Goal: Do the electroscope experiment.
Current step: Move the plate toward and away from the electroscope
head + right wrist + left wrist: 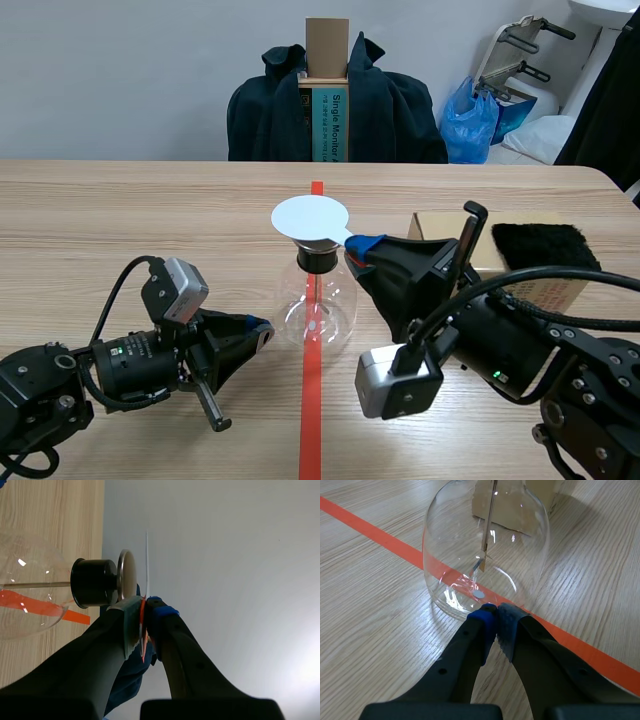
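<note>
Left gripper (262,328): low on the table (120,220), lying on its side. Fingers closed pad to pad, nothing between them. In the left wrist view, my gripper (496,611) has its tips right at the foot of the electroscope flask (485,540). I cannot tell whether they are touching the glass or just short of it.

Electroscope flask (315,300): clear, round-bellied, upright on the red tape line (312,400), between my two arms. It has a black stopper (318,260) in the neck. Through the glass, a thin rod (490,520) hangs down the middle with a small leaf (477,566) angled off its lower end.

Right gripper (362,247): raised to the height of the flask's top and coming in from the right. It is clamped on the edge of a white disc (310,217). The disc lies flat over the top of the flask and hides what sits above the stopper in the scene view.

Right wrist view: my right gripper (145,605) has the disc pinched between its pads. The white disc (147,560) is seen edge-on as a thin line. It is just beside the metal plate (126,575) that caps the black stopper (92,582). Whether disc and plate meet, I cannot tell.

Other things: a cardboard box (555,288) is behind my right arm, with a black furry pad (545,247) resting on it. Across the table is a chair draped with a dark jacket (380,110), with a blue bag (470,120) beside it.
</note>
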Robot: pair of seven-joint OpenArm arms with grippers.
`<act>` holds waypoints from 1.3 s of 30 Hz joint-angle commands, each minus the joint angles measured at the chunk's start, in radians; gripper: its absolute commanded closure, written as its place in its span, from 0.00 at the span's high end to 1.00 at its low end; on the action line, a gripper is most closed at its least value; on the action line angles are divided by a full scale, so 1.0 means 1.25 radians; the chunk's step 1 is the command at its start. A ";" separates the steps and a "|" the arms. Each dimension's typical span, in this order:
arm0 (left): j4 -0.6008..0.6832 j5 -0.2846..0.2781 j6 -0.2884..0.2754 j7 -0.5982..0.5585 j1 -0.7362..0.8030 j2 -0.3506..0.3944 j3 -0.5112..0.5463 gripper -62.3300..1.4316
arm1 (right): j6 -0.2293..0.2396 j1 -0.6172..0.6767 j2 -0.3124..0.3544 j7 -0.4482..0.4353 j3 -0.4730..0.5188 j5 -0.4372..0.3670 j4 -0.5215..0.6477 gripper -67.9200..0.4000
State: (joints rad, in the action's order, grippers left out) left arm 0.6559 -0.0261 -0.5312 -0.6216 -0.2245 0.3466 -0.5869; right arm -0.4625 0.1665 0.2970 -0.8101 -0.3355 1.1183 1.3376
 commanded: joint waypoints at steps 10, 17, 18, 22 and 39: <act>0.011 -0.005 -0.002 -0.011 -0.004 -0.002 0.002 0.07 | -0.006 -0.009 0.013 0.161 0.007 -0.008 0.005 0.02; 0.011 -0.005 -0.002 -0.011 -0.004 -0.002 0.002 0.07 | -0.006 -0.009 0.013 0.256 0.007 -0.008 0.005 0.02; 0.011 -0.005 -0.002 -0.011 -0.004 -0.002 0.002 0.07 | -0.006 -0.009 0.013 0.264 0.007 -0.008 0.005 0.02; 0.011 -0.005 -0.002 -0.011 -0.004 -0.002 0.002 0.07 | -0.006 -0.009 0.013 0.294 0.008 -0.008 0.005 0.02; 0.011 -0.005 -0.002 -0.011 -0.004 -0.002 0.002 0.07 | -0.016 -0.009 0.013 0.213 0.013 -0.008 0.005 0.02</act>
State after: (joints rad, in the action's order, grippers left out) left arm 0.6559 -0.0261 -0.5312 -0.6216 -0.2245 0.3466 -0.5869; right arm -0.4679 0.1665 0.2970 -0.5331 -0.3347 1.1175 1.3376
